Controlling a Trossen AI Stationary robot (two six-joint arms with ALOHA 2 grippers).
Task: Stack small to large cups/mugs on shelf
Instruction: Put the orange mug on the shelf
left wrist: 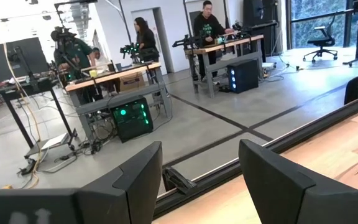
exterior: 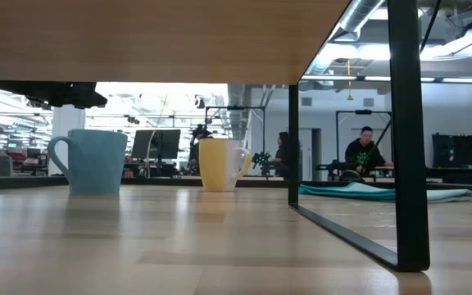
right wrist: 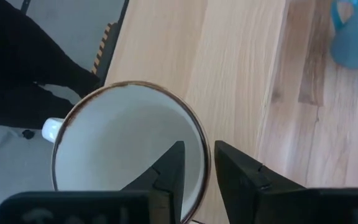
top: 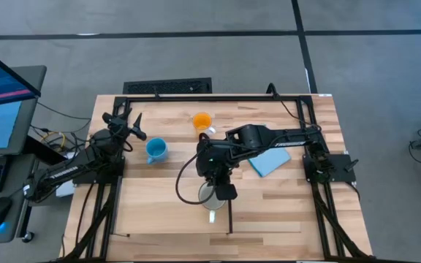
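My right gripper [top: 215, 187] is part open at the white mug [top: 210, 196], which has a brown rim, over the wooden shelf [top: 167, 212] at the table's middle front. The mug does not show in the low view. The light blue mug [top: 156, 150] stands upright on the table left of centre, also seen in the low view [exterior: 93, 161]. The orange mug [top: 202, 120] stands upright toward the far edge and shows in the low view too [exterior: 220, 164]. My left gripper [top: 129, 126] is open and empty at the table's far left. My right gripper straddles the white mug's rim wall [right wrist: 201, 163] without gripping it, on the side away from the handle [right wrist: 51, 129]. One finger [right wrist: 169, 168] is inside the mug and one [right wrist: 238, 171] outside, coming from above and pointing down. The mug is upright, mouth up. Whether its base rests on the shelf, I cannot tell.
A flat light-blue cloth [top: 269, 162] lies right of centre under the right arm. The shelf's black legs [exterior: 406, 139] stand on the table in the low view. People work at benches in the room beyond [left wrist: 210, 25].
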